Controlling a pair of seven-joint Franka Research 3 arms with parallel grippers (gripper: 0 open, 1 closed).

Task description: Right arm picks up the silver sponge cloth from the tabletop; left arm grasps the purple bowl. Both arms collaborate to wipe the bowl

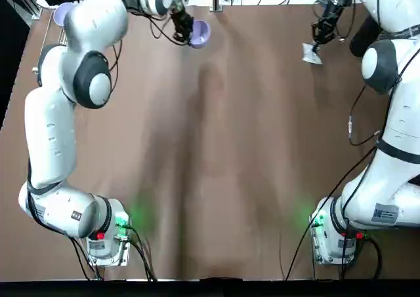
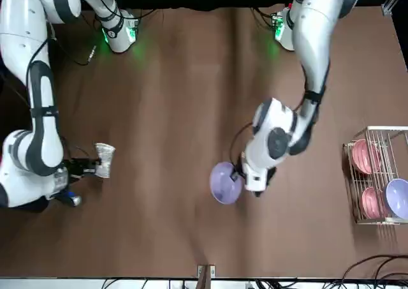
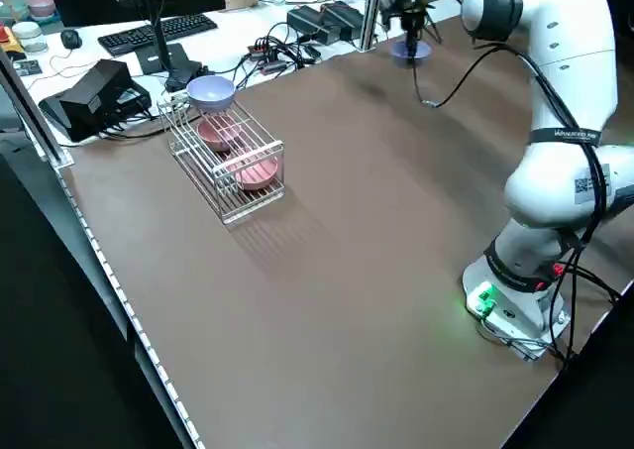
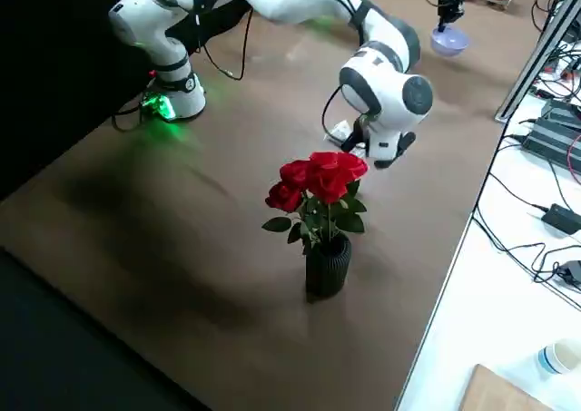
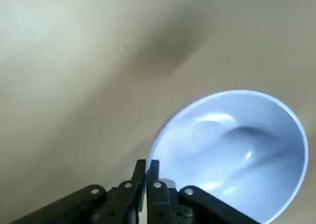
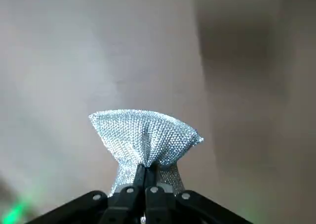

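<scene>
So we've got both grabs done by the look of it. The right gripper is pinched tight on the narrow waist of the silver sponge cloth, which makes sense since that's the thinnest spot and it leaves the fanned end free for wiping. In the top view that's the upper right of the frame, near the table's far edge.

The left gripper is clamped on the rim of the purple bowl, fingers nearly together with the wall between them. It sits tilted with its open side kept clear, upper middle in the top view.

Room-wise, we reckon the bare brown table between the two gives plenty of space to bring them together. The wire rack with pink bowls sits at the right edge of the front view, well apart.
</scene>
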